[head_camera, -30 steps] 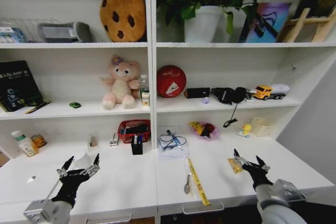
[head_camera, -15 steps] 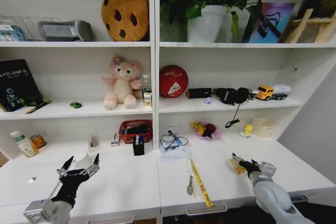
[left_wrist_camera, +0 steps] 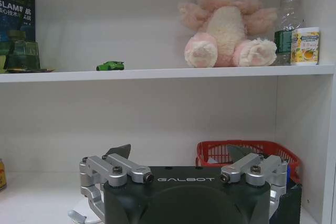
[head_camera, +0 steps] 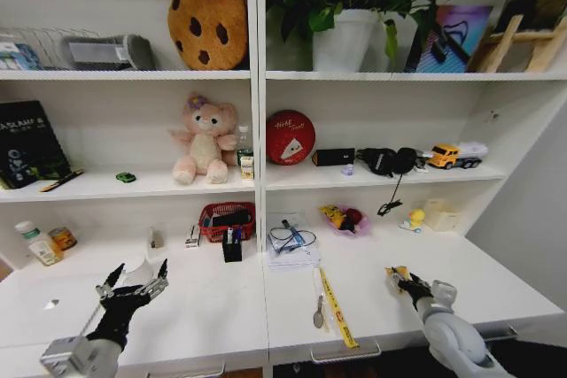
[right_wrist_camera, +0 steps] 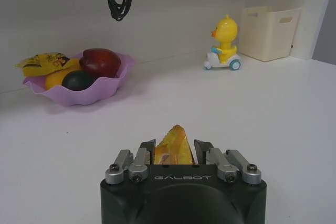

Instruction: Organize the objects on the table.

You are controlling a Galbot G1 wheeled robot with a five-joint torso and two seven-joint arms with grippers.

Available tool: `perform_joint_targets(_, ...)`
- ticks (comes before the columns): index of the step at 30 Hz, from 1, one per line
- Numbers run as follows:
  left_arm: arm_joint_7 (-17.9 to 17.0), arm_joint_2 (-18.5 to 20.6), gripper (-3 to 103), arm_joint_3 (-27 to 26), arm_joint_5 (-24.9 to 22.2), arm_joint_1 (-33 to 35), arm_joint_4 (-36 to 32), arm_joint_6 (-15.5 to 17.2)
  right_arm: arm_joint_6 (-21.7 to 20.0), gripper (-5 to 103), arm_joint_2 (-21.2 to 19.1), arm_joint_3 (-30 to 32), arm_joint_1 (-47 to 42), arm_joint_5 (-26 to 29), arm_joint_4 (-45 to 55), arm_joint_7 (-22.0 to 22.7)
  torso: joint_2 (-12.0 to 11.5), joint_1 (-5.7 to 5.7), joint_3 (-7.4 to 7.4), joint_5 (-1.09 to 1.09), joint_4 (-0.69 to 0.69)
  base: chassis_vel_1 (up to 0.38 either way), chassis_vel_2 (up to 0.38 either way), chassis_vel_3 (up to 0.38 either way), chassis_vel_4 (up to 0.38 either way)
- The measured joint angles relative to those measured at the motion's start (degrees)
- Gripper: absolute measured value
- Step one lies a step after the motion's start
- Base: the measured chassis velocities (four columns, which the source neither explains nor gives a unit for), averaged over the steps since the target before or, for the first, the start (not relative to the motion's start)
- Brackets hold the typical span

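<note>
My right gripper (head_camera: 405,281) (right_wrist_camera: 175,148) is low over the right part of the white table (head_camera: 213,307), shut on a small yellow snack packet (head_camera: 395,273) (right_wrist_camera: 174,149) whose tip sticks out between the fingers. My left gripper (head_camera: 133,281) (left_wrist_camera: 177,153) hovers open over the left part of the table, holding nothing. A tiny green toy car (head_camera: 126,177) (left_wrist_camera: 110,65) sits on the middle shelf. A clear bottle with a green label (head_camera: 243,142) (left_wrist_camera: 286,22) stands beside the pink bear (head_camera: 204,141). Blue pens stand in a black holder (head_camera: 231,243).
A purple bowl of fruit (head_camera: 345,219) (right_wrist_camera: 79,80) and a yellow duck toy (head_camera: 415,219) (right_wrist_camera: 224,43) stand at the back right. A yellow ruler (head_camera: 335,307), a spoon (head_camera: 317,312), papers (head_camera: 292,250) and a red basket (head_camera: 226,217) occupy the middle.
My right gripper was open above the yellow packet, then dropped onto it and shut on it. The left arm has not moved.
</note>
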Motion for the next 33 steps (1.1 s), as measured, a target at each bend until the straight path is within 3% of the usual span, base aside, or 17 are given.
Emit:
perform_joint_targets(2,0.0,0.0,100,0.0,0.0,0.0,0.0,0.0,0.1,41,0.0,0.0,0.0,0.0,0.0,-0.2,0.0,0.00,0.00,0.00,0.00,0.000,0.000,0.000,0.000)
perform_joint_targets(4,0.0,0.0,100,0.0,0.0,0.0,0.0,0.0,0.4,25,0.1,0.0,0.2,-0.4,-0.1,-0.6,0.0,0.00,0.00,0.00,0.00,0.000,0.000,0.000,0.000)
perform_joint_targets(7,0.0,0.0,100,0.0,0.0,0.0,0.0,0.0,0.4,25,0.2,0.0,0.1,-0.4,-0.1,-0.6,0.0,0.00,0.00,0.00,0.00,0.000,0.000,0.000,0.000)
perform_joint_targets(9,0.0,0.0,100,0.0,0.0,0.0,0.0,0.0,0.8,9,0.4,0.1,-0.2,-0.9,-0.1,-1.2,0.0,0.00,0.00,0.00,0.00,0.000,0.000,0.000,0.000)
perform_joint_targets(12,0.0,0.0,100,0.0,0.0,0.0,0.0,0.0,1.4,2,0.4,0.1,-0.5,-1.2,0.2,-1.9,0.0,0.00,0.00,0.00,0.00,0.000,0.000,0.000,0.000)
perform_joint_targets(16,0.0,0.0,100,0.0,0.0,0.0,0.0,0.0,1.4,1,0.1,0.0,0.1,-1.2,0.6,-2.7,0.0,0.00,0.00,0.00,-0.01,0.000,0.000,0.000,0.000)
perform_joint_targets(22,0.0,0.0,100,0.0,0.0,0.0,0.0,0.0,1.8,0,-1.4,-3.7,8.1,-1.4,-2.1,-6.9,0.0,0.00,0.00,0.01,-0.01,0.000,0.000,0.000,0.000)
perform_joint_targets(28,0.0,0.0,100,0.0,0.0,0.0,0.0,0.0,3.9,0,-2.2,-13.3,25.2,-2.9,-11.0,-8.1,0.0,0.00,0.01,-0.01,0.01,0.000,0.000,0.000,0.000)
perform_joint_targets(33,0.0,0.0,100,0.0,0.0,0.0,0.0,0.0,4.7,0,-1.8,-19.7,32.4,-2.6,-15.4,-8.1,0.0,0.00,0.01,0.00,0.02,0.000,0.000,0.000,0.000)
